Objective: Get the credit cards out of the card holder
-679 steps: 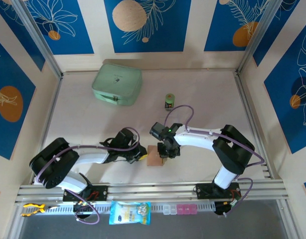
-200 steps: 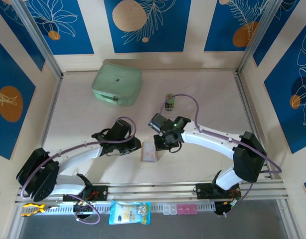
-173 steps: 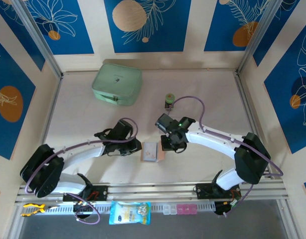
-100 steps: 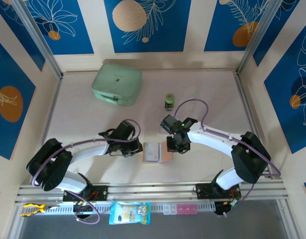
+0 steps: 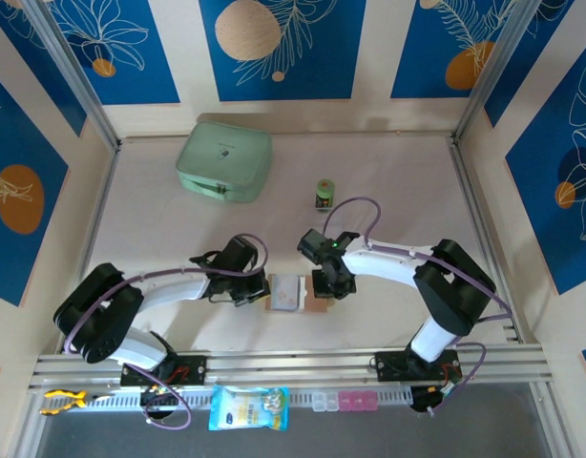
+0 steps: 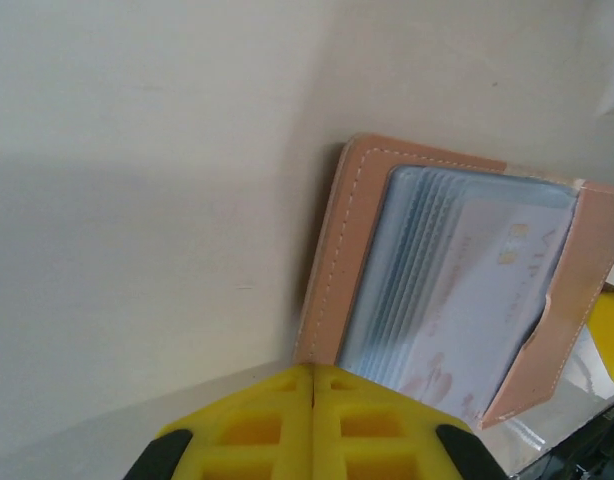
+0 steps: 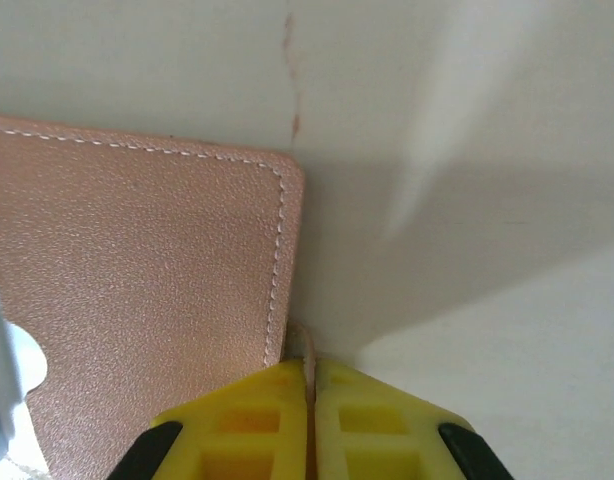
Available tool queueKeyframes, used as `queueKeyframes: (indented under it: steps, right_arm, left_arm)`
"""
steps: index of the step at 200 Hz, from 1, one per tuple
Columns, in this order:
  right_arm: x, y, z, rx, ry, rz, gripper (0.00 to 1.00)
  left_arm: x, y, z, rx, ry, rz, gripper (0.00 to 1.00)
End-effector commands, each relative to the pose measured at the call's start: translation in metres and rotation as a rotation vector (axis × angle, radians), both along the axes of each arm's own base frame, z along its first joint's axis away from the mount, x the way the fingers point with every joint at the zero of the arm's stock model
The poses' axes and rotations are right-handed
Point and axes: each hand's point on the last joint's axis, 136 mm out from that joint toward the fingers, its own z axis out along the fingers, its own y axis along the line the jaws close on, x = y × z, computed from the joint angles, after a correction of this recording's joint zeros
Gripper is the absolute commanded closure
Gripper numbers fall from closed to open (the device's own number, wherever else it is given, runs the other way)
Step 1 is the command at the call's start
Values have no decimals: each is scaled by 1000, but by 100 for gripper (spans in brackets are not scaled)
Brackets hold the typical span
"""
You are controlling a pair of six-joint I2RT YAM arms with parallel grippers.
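Found the card holder (image 5: 291, 294) lying open on the bench (image 5: 159, 219), near its front edge, between the arms, credit cards (image 6: 487, 270) tucked in clear sleeves. Saw the right pincer (image 7: 309, 365) clamped on the holder's right edge, the left pincer (image 6: 314, 372) pressed together at its left edge. Noted a mint-green case (image 5: 224, 160) well behind

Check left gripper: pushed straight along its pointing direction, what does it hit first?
Likely the stitched edge of the pinkish-brown leather-like bifold card holder, lying just ahead of the shut left gripper; whether they already touch is unclear.
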Motion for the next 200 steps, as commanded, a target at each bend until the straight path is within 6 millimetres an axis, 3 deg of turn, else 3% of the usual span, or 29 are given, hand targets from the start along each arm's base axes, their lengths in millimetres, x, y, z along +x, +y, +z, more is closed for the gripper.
queueKeyframes:
  steps: [1,92,156,200]
  right_arm:
    - [-2,3,-7,-28,-2,3,98]
    - [-2,-12,-19,-193,-29,16,82]
    - [-2,-11,3,-156,-73,11,78]
    - [1,-4,28,-90,-120,7,74]
  left_arm:
    - [-6,9,-10,38,13,-2,98]
    - [-21,21,-18,43,43,17,99]
    - [-19,16,-11,13,39,22,99]
    - [-22,16,-11,8,45,24,99]
